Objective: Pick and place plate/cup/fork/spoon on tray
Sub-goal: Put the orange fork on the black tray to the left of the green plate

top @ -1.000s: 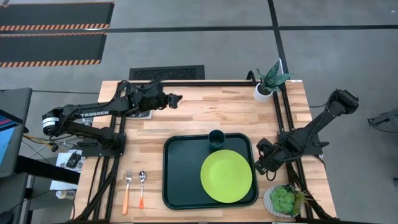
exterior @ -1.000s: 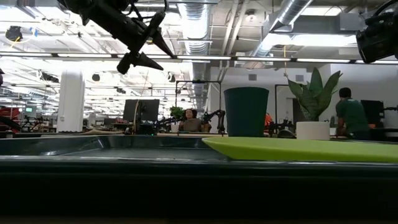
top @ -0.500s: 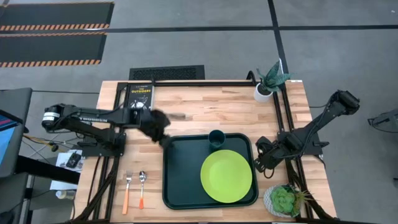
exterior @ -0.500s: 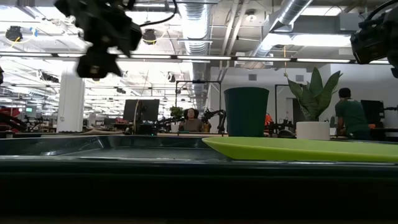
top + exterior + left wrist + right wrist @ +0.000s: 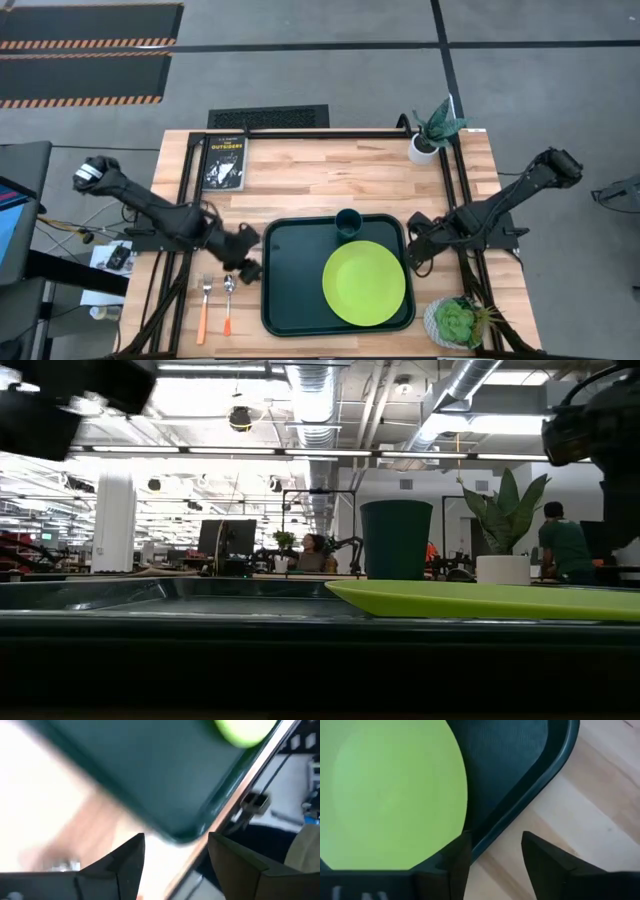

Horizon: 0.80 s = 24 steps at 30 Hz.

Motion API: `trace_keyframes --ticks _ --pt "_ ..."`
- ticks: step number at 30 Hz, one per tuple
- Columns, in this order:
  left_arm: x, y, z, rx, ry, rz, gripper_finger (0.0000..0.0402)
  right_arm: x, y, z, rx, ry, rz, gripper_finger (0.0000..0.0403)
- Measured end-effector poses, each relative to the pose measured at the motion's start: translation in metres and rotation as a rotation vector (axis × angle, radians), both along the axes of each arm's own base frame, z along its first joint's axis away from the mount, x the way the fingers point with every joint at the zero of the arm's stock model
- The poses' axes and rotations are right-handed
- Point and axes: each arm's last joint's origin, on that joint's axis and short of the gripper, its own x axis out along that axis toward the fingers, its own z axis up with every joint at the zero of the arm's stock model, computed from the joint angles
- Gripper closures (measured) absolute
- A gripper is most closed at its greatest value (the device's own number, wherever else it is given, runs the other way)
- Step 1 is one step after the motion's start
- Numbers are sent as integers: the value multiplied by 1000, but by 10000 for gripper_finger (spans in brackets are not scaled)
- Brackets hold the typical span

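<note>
Wooden table (image 5: pixel 330 180) carries the tray (image 5: pixel 290 280); both hands gape empty; office room behind.

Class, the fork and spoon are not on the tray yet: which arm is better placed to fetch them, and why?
The left. Its gripper hangs open right beside the spoon and fork, left of the tray. The right gripper waits at the tray's far side.
</note>
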Motion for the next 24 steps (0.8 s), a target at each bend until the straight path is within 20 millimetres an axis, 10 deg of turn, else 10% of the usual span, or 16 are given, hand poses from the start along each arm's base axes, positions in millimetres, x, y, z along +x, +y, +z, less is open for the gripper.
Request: trace_keyframes --ticks 24 --pt "-59 -42 -12 89 273 211 177 2 -2 0 -71 -30 17 203"
